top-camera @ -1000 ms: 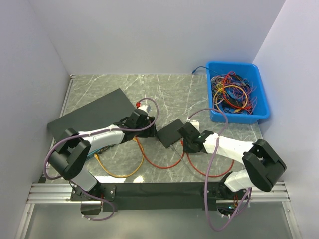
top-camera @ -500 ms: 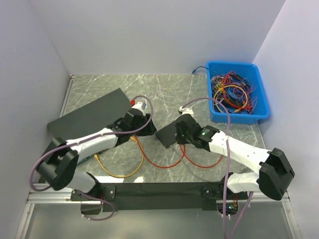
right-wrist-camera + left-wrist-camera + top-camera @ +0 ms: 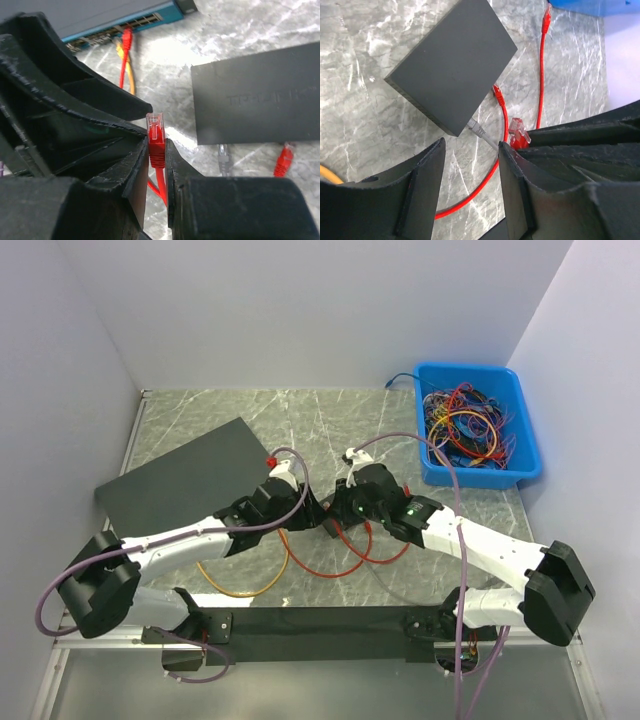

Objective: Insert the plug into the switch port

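The left end effector point(image 3: 300, 508) and right end effector point(image 3: 338, 508) have swung inward since a second ago and now almost meet mid-counter point(image 3: 350, 430).
From the top view, the large switch point(image 3: 185, 475) lies toward 9 o'clock and the blue bin point(image 3: 527, 455) of cables toward 2 o'clock. In the right wrist view, the small black box point(image 3: 260, 100) sits at 2 o'clock of the red plug point(image 3: 156, 131). The right end effector is clamped on that plug, tip toward 12 o'clock, clear of any port. The left end effector is half open, holding nothing.
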Motion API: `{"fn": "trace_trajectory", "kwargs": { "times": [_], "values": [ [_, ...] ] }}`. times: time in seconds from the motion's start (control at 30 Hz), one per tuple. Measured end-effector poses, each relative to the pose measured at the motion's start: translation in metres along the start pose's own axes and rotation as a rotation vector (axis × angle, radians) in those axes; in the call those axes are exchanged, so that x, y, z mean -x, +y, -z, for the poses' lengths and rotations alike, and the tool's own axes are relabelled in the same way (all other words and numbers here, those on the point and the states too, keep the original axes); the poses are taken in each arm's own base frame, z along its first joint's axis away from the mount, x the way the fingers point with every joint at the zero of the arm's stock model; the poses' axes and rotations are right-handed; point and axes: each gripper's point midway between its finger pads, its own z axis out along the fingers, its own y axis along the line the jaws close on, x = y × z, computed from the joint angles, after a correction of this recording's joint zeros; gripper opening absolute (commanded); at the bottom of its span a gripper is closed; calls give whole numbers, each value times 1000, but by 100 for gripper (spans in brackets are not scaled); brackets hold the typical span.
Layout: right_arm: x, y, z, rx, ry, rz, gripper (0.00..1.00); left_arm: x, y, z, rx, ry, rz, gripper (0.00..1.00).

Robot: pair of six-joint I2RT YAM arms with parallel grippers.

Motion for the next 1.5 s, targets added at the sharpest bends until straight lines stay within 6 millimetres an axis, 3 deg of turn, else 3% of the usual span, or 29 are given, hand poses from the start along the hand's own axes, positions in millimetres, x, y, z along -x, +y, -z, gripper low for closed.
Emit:
{"fn": "trace_trajectory", "kwargs": {
  "times": [0.27, 0.47, 0.6, 1.03, 1.23, 1.5],
  "values": [
    [5, 4, -1, 20, -23, 1, 0, 9, 0, 7, 17, -50, 49, 52],
    [3, 4, 0, 24, -23, 0, 0, 29, -8, 31, -8, -146, 82, 60],
    [-4, 5, 3, 43, -16, -1, 0, 43, -20, 44, -52, -200, 92, 60],
    [6, 21, 8, 110, -51, -14, 0, 31, -17, 26, -63, -163, 92, 54],
    [4, 27, 9, 134, -42, -17, 0, 32, -22, 21, -88, -165, 97, 38],
    [-1, 34, 8, 184, -51, -16, 0, 33, -29, 19, -118, -167, 121, 1]
  ]
}}
